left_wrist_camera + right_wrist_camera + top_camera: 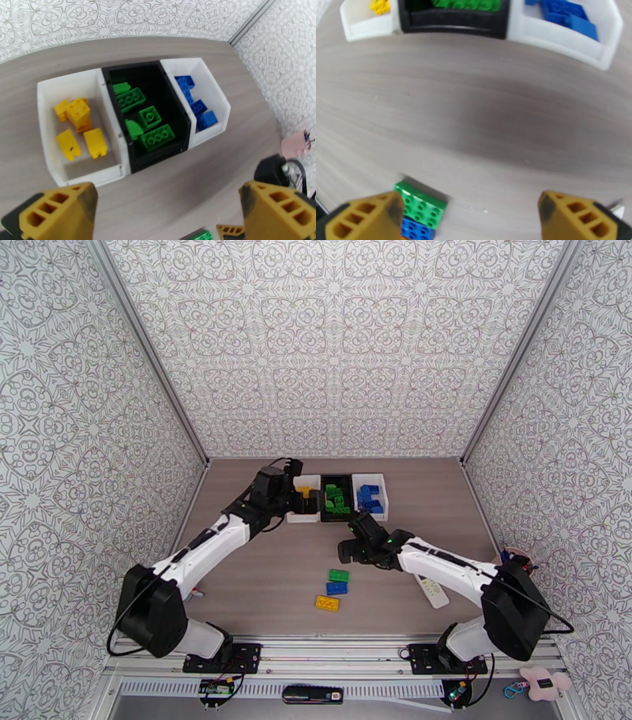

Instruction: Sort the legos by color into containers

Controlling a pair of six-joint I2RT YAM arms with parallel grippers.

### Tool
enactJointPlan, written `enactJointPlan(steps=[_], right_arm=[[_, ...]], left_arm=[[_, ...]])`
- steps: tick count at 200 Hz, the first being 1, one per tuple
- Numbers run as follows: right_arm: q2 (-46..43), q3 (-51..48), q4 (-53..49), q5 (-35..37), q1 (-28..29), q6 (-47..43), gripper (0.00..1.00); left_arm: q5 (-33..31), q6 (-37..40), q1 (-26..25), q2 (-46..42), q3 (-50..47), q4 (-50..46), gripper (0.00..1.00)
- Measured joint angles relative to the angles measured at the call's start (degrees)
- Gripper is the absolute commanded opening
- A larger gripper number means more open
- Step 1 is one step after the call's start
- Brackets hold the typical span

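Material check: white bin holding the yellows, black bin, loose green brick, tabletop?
White bin: probably matte plastic, with thin even walls and no shine. Black bin: same shape, likely the same plastic, with a faint sheen. Green brick: hard moulded plastic, with crisp studs and smooth faces. Tabletop: grey-brown wood grain, satin finish. Laminate or real wood, can't tell.
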Motion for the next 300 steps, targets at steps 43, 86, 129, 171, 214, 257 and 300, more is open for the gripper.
enactJointPlan(steps=[43,86,129,171,214,257,300], right_arm=[[8.1,5.3,-1.8,-5.0,3.3,-6.9,0.9],[13.4,8.1,-4.5,-9.5,4.4,-13.0,0.89],[15.5,9.6,-7.5,-9.9,4.3,-16.2,0.88],[15.5,9.7,-8.9,-9.6,2.6,-16.2,0.87],[14.4,8.7,-8.8,-9.3,-2.4,-14.3,0.87],[10.4,8.1,-7.3,-10.4,-3.0,-13.7,0.89],[9.9,8.0,-7.4,-10.9,-0.3,-15.1,0.89]], left_arm=[[-1.8,8.6,-0.3,-17.4,-11.7,-2.9,1.0],[-4.6,16.7,-3.0,-29.0,-17.2,-7.6,1.0],[-5.4,19.3,-4.4,-30.3,-19.7,-10.3,1.0],[-6.3,19.8,-5.9,-27.7,-20.2,-10.4,1.0],[-6.3,20.7,-6.2,-26.5,-21.0,-10.3,1.0],[-3.4,21.7,-6.6,-26.5,-22.0,-9.5,1.0],[1.6,23.6,-7.0,-28.0,-24.8,-8.6,1.0]])
